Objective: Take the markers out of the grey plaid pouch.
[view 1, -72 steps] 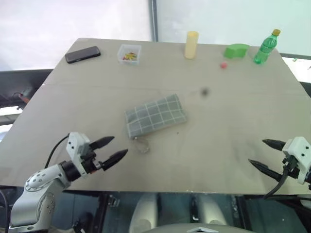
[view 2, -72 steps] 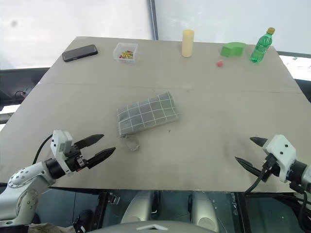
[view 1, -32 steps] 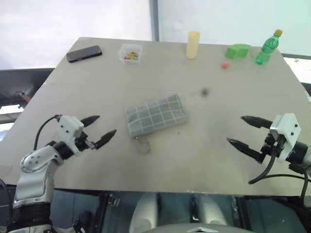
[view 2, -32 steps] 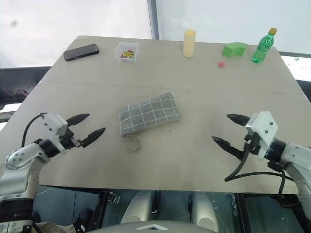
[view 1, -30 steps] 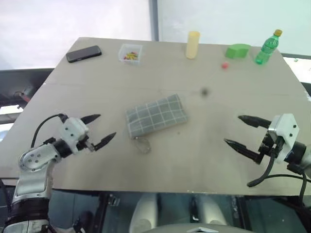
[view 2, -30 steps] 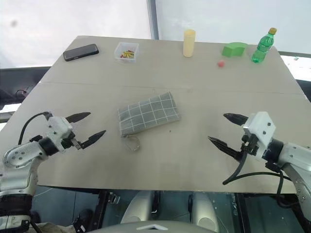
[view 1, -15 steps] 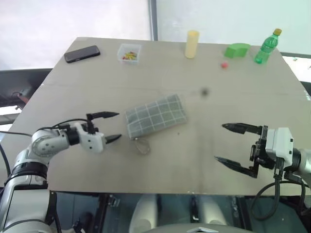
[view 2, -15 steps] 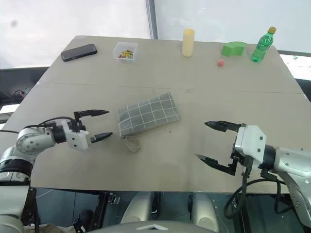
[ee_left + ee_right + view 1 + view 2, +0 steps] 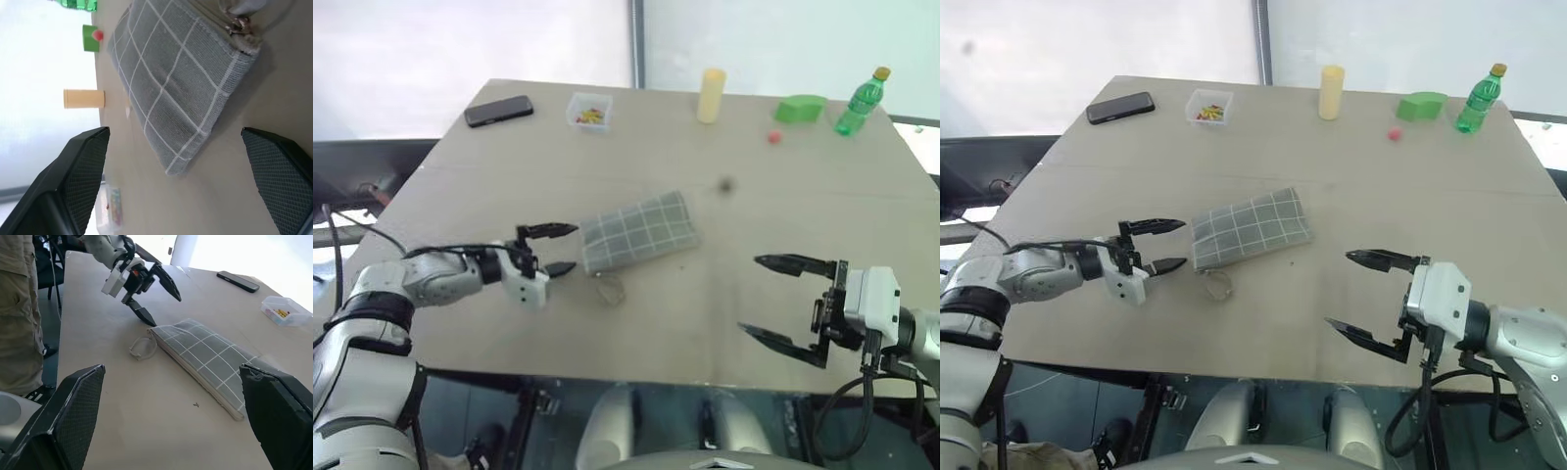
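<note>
- The grey plaid pouch lies flat near the middle of the surface, untouched. Its long side runs slantwise, and its zipper pull with a small loop sits at the near left corner.
- From here the pouch looks closed. No markers are on view, so none can be counted as taken out.
- The left hand is released, fingers spread wide. It hovers just beside the pouch's left end, close to the zipper corner but not touching it.
- The right hand is also released and empty, fingers wide apart. It sits well off to the right of the pouch, near the front edge.
- Judging by this, the task is at its very start: the approach is under way, nothing is gripped.
- Left to do: pin or hold the pouch, draw the zipper open, then pull the markers out.
- The phone, small box, cup and bottle stand along the far edge, well clear.
</note>
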Available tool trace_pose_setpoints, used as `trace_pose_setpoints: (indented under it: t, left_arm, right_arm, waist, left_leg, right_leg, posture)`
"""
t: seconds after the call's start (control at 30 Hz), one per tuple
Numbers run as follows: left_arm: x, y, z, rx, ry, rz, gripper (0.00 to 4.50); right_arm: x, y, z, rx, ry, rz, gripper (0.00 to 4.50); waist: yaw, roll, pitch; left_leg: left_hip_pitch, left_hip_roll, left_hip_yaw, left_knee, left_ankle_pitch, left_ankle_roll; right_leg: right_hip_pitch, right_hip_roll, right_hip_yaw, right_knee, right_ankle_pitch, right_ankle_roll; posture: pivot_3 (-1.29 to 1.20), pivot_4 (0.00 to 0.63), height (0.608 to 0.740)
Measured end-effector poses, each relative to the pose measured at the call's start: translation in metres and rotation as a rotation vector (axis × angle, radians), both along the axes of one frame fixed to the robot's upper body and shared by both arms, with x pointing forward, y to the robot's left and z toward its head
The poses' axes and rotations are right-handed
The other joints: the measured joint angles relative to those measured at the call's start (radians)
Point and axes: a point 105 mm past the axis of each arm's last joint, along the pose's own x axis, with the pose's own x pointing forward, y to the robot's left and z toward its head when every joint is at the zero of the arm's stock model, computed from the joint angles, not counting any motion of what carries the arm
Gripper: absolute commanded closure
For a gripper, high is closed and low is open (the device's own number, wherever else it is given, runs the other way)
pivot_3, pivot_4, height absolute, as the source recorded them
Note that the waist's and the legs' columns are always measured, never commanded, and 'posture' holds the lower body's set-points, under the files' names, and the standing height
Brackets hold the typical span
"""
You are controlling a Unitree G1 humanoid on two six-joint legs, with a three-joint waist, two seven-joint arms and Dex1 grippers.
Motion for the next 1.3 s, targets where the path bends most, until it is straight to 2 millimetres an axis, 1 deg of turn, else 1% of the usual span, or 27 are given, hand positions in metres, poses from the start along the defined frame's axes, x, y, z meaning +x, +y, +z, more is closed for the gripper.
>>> trace_pose_setpoints:
  t: [0.17, 0.33, 0.37, 0.43, 0.47, 0.5, 0.57, 0.67, 0.73, 0.8, 0.87, 0.9, 0.97, 1.0, 1.03, 1.07, 1.1, 1.13, 1.17, 1.2, 1.23, 1.27, 1.3]
  left_arm:
    - [0.008, -0.006, 0.0, 0.032, -0.044, -0.032, 0.0]
    - [0.017, -0.018, 0.001, 0.032, -0.084, -0.065, 0.0]
    - [0.019, -0.021, 0.0, 0.034, -0.092, -0.071, 0.54]
    - [0.021, -0.025, -0.003, 0.045, -0.089, -0.077, 1.05]
    - [0.023, -0.027, -0.006, 0.045, -0.082, -0.079, 1.63]
    - [0.023, -0.031, -0.007, 0.045, -0.079, -0.086, 2.05]
    - [0.024, -0.038, -0.012, 0.045, -0.06, -0.104, 3.11]
    - [0.025, -0.041, -0.001, -0.005, -0.07, -0.109, 4.42]
    - [0.024, -0.042, 0.004, -0.061, -0.057, -0.097, 4.47]
    - [0.02, -0.052, 0.004, -0.16, -0.006, -0.103, 4.47]
    - [0.017, -0.061, 0.006, -0.234, 0.041, -0.117, 4.47]
    - [0.017, -0.063, 0.006, -0.252, 0.054, -0.114, 4.47]
    - [0.021, -0.076, 0.011, -0.397, 0.089, -0.078, 4.47]
    - [0.023, -0.084, 0.013, -0.485, 0.119, -0.046, 4.47]
    - [0.022, -0.1, 0.01, -0.62, 0.236, -0.012, 4.47]
    - [0.019, -0.11, 0.007, -0.688, 0.327, -0.006, 4.47]
    - [0.014, -0.118, 0.005, -0.763, 0.461, 0.014, 4.47]
    - [0.009, -0.127, 0.005, -0.829, 0.597, 0.017, 4.47]
    - [0.006, -0.132, 0.009, -0.868, 0.68, 0.011, 4.47]
    - [0.002, -0.137, 0.019, -0.934, 0.765, 0.0, 4.47]
    - [0.001, -0.139, 0.023, -0.951, 0.784, -0.01, 4.47]
    - [-0.003, -0.142, 0.033, -1.007, 0.851, -0.023, 4.47]
    - [-0.006, -0.145, 0.038, -1.06, 0.909, -0.031, 4.47]
  right_arm:
    - [-0.001, 0.0, -0.002, 0.004, 0.007, -0.014, 0.03]
    - [0.0, 0.004, -0.004, 0.015, 0.012, -0.015, 0.03]
    - [0.0, 0.004, -0.004, 0.014, 0.007, -0.017, 0.0]
    - [0.001, 0.006, -0.004, 0.016, 0.001, -0.013, 0.0]
    - [0.001, 0.008, -0.004, 0.019, -0.003, -0.012, 0.0]
    - [0.002, 0.009, -0.003, 0.022, -0.008, -0.008, 0.0]
    - [0.003, 0.011, -0.003, 0.019, -0.02, -0.012, 0.0]
    - [0.004, 0.015, -0.005, 0.03, -0.016, -0.01, 0.0]
    - [0.005, 0.018, -0.006, 0.037, -0.007, -0.015, 0.0]
    - [0.012, 0.019, -0.01, 0.016, -0.001, -0.069, 0.0]
    - [0.02, 0.017, -0.009, -0.001, -0.024, -0.134, 0.0]
    - [0.022, 0.017, -0.009, -0.002, -0.025, -0.146, 0.0]
    - [0.031, 0.019, -0.004, -0.005, -0.019, -0.18, 0.0]
    - [0.036, 0.02, 0.001, -0.002, -0.029, -0.193, 0.0]
    - [0.041, 0.021, 0.009, 0.001, -0.043, -0.203, 0.0]
    - [0.042, 0.021, 0.011, 0.002, -0.048, -0.21, 0.0]
    - [0.044, 0.021, 0.012, -0.002, -0.045, -0.221, 0.0]
    - [0.046, 0.021, 0.013, -0.008, -0.039, -0.241, 0.0]
    - [0.048, 0.019, 0.012, -0.012, -0.032, -0.261, 0.0]
    - [0.052, 0.018, 0.012, -0.021, -0.026, -0.292, 0.0]
    - [0.053, 0.017, 0.012, -0.024, -0.026, -0.303, 0.0]
    - [0.055, 0.018, 0.013, -0.041, -0.024, -0.319, 0.0]
    - [0.055, 0.021, 0.014, -0.064, -0.03, -0.314, 0.0]
  waist:
    - [0.006, 0.001, -0.001]
    - [0.017, 0.001, -0.001]
    - [0.02, 0.001, -0.001]
    - [0.023, 0.0, -0.001]
    - [0.024, 0.0, -0.001]
    - [0.024, 0.0, -0.001]
    - [0.024, -0.002, 0.0]
    - [0.024, -0.002, 0.0]
    - [0.025, -0.001, 0.0]
    - [0.025, -0.002, 0.0]
    - [0.023, -0.003, 0.001]
    - [0.022, -0.004, 0.001]
    - [0.015, -0.002, 0.001]
    - [0.009, -0.001, 0.001]
    - [-0.002, -0.001, 0.002]
    - [-0.005, -0.002, 0.002]
    - [-0.014, -0.002, 0.003]
    - [-0.025, -0.002, 0.003]
    - [-0.029, -0.002, 0.003]
    - [-0.033, -0.002, 0.003]
    - [-0.034, -0.002, 0.003]
    - [-0.036, -0.002, 0.003]
    - [-0.04, -0.001, 0.003]
  left_leg:
    - [0.0, 0.0, 0.0, 0.001, 0.0, 0.0]
    - [-0.001, -0.001, 0.0, 0.002, 0.0, 0.0]
    - [-0.001, -0.001, 0.0, 0.003, 0.0, 0.0]
    - [-0.002, -0.002, 0.0, 0.004, 0.0, 0.0]
    - [-0.002, -0.002, 0.0, 0.005, 0.0, 0.0]
    - [-0.003, -0.002, 0.0, 0.006, 0.0, 0.0]
    - [-0.005, -0.002, 0.0, 0.008, 0.0, 0.0]
    - [-0.005, -0.002, 0.001, 0.008, 0.0, 0.001]
    - [-0.005, -0.002, 0.0, 0.008, 0.0, 0.001]
    - [-0.007, -0.001, 0.0, 0.01, -0.001, 0.002]
    - [-0.008, -0.001, 0.0, 0.012, -0.001, 0.002]
    - [-0.008, -0.001, 0.0, 0.012, -0.001, 0.003]
    - [-0.008, 0.002, 0.0, 0.013, -0.001, 0.003]
    - [-0.008, 0.002, 0.0, 0.014, -0.002, 0.004]
    - [-0.009, 0.003, -0.004, 0.014, -0.003, 0.005]
    - [-0.009, 0.003, -0.004, 0.014, -0.003, 0.006]
    - [-0.013, 0.004, -0.005, 0.016, -0.001, 0.011]
    - [-0.018, 0.005, -0.007, 0.018, -0.001, 0.011]
    - [-0.019, 0.004, -0.007, 0.019, -0.001, 0.012]
    - [-0.018, 0.004, -0.006, 0.019, -0.001, 0.012]
    - [-0.018, 0.002, -0.006, 0.019, -0.001, 0.012]
    - [-0.017, 0.001, -0.005, 0.019, -0.001, 0.012]
    - [-0.015, 0.001, -0.005, 0.019, -0.001, 0.012]
  right_leg:
    - [0.001, -0.001, -0.001, 0.0, 0.0, 0.0]
    - [0.003, -0.001, -0.003, 0.0, 0.0, 0.0]
    - [0.003, -0.001, -0.003, 0.0, 0.0, 0.0]
    - [0.002, -0.001, -0.003, 0.0, 0.0, 0.001]
    - [0.003, 0.0, -0.003, 0.0, 0.0, 0.001]
    - [0.002, 0.0, -0.004, 0.0, 0.0, 0.001]
    - [0.002, 0.0, -0.004, -0.001, 0.0, 0.001]
    - [0.002, 0.0, -0.004, -0.001, 0.0, 0.001]
    - [0.002, 0.0, -0.005, -0.001, -0.001, 0.001]
    - [0.002, 0.0, -0.005, -0.001, 0.0, 0.001]
    - [0.002, -0.001, -0.006, -0.001, 0.001, -0.001]
    - [0.002, -0.001, -0.006, -0.001, 0.001, -0.001]
    - [0.002, -0.001, -0.006, 0.0, 0.002, -0.003]
    - [0.002, -0.003, -0.005, 0.0, 0.002, -0.003]
    - [0.002, -0.004, -0.005, -0.001, 0.002, -0.004]
    - [0.002, -0.005, -0.004, -0.001, 0.002, -0.004]
    - [0.001, -0.005, -0.004, -0.001, 0.002, -0.004]
    - [-0.003, -0.003, -0.006, 0.0, 0.002, -0.004]
    - [-0.004, -0.001, -0.006, 0.001, 0.003, -0.003]
    - [-0.004, 0.0, -0.005, 0.002, 0.002, -0.003]
    - [-0.004, 0.001, -0.005, 0.003, 0.002, -0.002]
    - [-0.004, 0.002, -0.005, 0.004, 0.003, 0.0]
    - [-0.004, 0.003, -0.005, 0.005, 0.003, 0.0]
  posture:
    - [0.0, 0.15, 0.74]
    - [0.0, 0.15, 0.74]
    - [0.0, 0.15, 0.74]
    - [0.0, 0.15, 0.74]
    - [0.0, 0.15, 0.74]
    - [0.0, 0.15, 0.74]
    - [0.0, 0.15, 0.74]
    - [0.0, 0.15, 0.74]
    - [0.0, 0.15, 0.74]
    - [0.0, 0.15, 0.74]
    - [0.0, 0.15, 0.74]
    - [0.0, 0.15, 0.74]
    - [0.0, 0.15, 0.74]
    - [0.0, 0.15, 0.74]
    - [0.0, 0.15, 0.74]
    - [0.0, 0.15, 0.74]
    - [0.0, 0.15, 0.74]
    - [0.0, 0.15, 0.74]
    - [0.0, 0.15, 0.74]
    - [0.0, 0.15, 0.74]
    - [0.0, 0.15, 0.74]
    - [0.0, 0.15, 0.74]
    - [0.0, 0.15, 0.74]
